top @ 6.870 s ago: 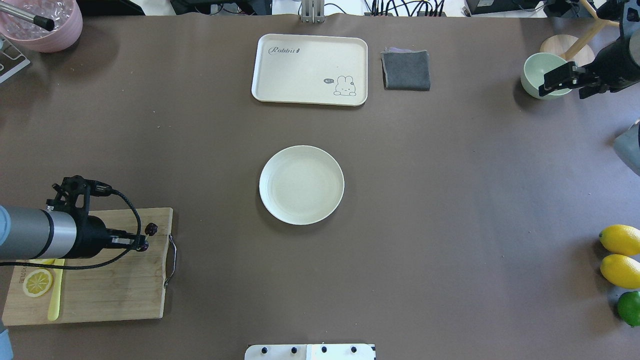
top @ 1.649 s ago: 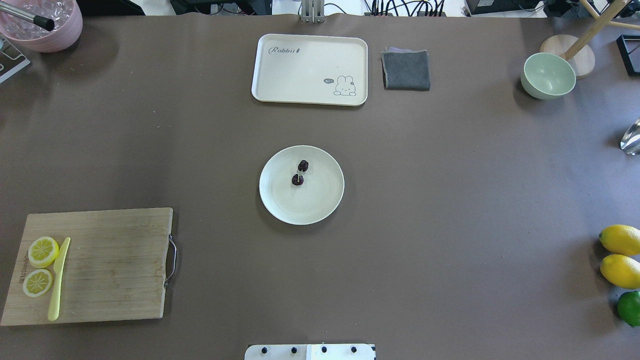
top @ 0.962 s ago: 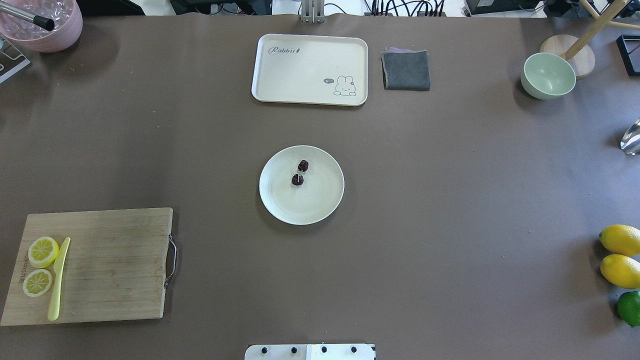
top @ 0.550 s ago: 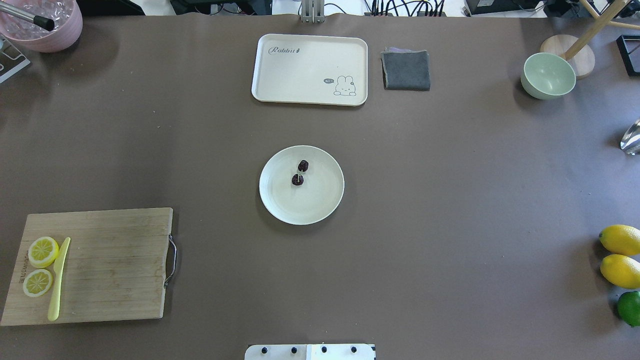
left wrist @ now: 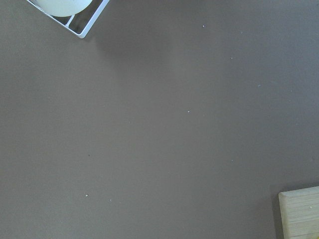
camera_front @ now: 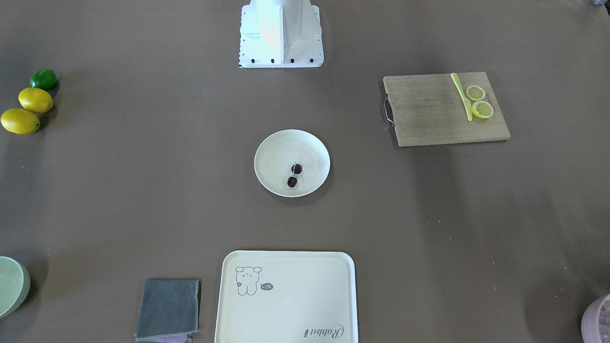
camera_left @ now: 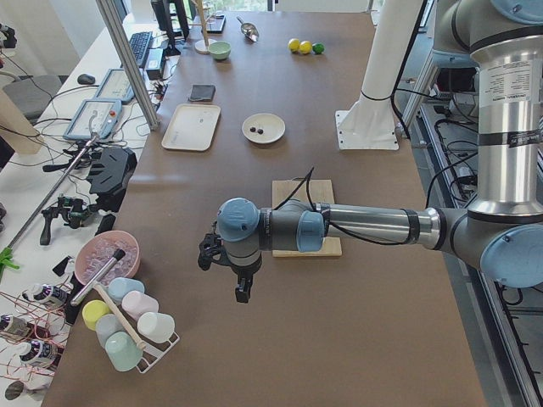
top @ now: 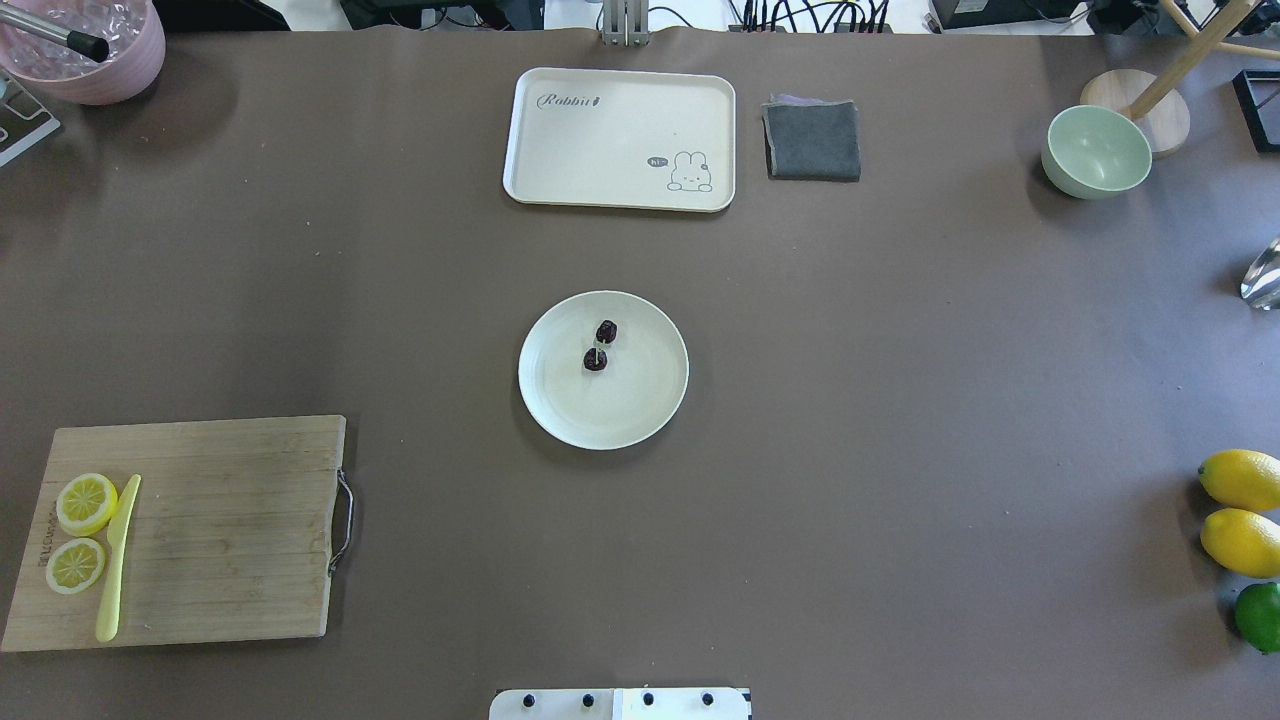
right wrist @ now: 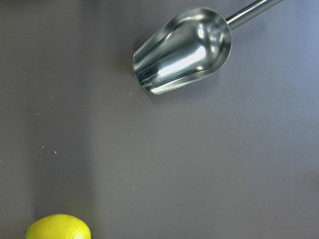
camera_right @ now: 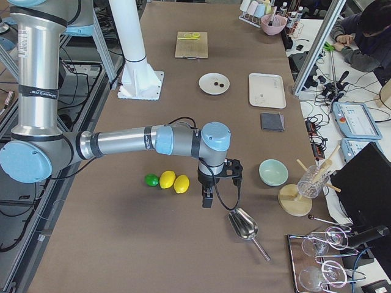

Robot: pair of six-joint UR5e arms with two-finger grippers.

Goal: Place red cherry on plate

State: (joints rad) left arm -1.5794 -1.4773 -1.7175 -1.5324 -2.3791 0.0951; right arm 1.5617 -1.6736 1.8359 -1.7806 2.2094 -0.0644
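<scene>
The red cherry (top: 601, 345), a pair of tiny dark fruits on thin stems, lies on the round cream plate (top: 620, 420) at the table's middle, a little toward the far side of the plate's centre. It also shows in the front-facing view as cherry (camera_front: 294, 175) on plate (camera_front: 271, 157). My left gripper (camera_left: 242, 292) hangs over bare table past the cutting board, far from the plate. My right gripper (camera_right: 208, 198) hangs near the lemons. Both show only in the side views, so I cannot tell whether they are open or shut.
A wooden cutting board (top: 200, 530) with lemon slices and a yellow knife lies front left. A cream tray (top: 620, 140), grey cloth (top: 812, 140) and green bowl (top: 1096, 150) sit at the back. Two lemons (top: 1240, 480), a lime and a metal scoop (right wrist: 184, 50) are on the right.
The left gripper held the cherry at the cutting board 6.9 s ago; now the cherry lies on the plate and both arms have left the overhead view. Nothing moved in the last 1.6 s.
</scene>
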